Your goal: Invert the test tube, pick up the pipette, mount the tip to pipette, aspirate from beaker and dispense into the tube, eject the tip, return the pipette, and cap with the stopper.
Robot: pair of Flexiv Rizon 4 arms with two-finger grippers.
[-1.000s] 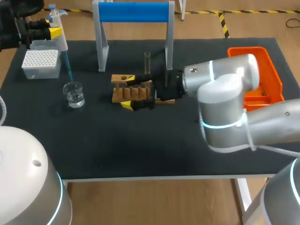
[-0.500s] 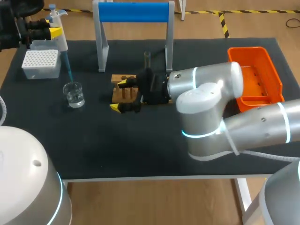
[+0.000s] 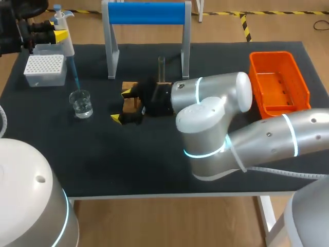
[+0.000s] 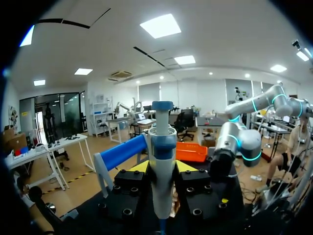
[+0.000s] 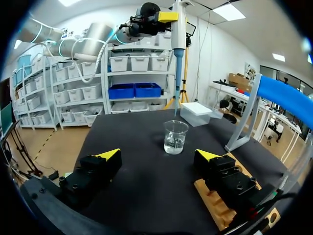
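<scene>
- Currently, nearest, the right hand [image 3: 121,105] hangs low over the desk [image 3: 154,154] at the wooden rack [image 5: 211,203], fingers spread wide and gripping nothing.
- Just beyond, the test tube [image 3: 161,69] stands upright at the rack's far side, so the inverting looks done.
- Further left sits the beaker [image 3: 81,103] of clear liquid, with the tip box [image 3: 45,69] behind it.
- Farthest, the left hand [image 3: 60,35] is clamped on the pipette [image 3: 64,31], whose mounted tip [image 3: 74,77] points down over the beaker. Aspirating seems the step in hand.
- Dispensing, ejecting, returning and capping remain, and no stopper is visible.
</scene>
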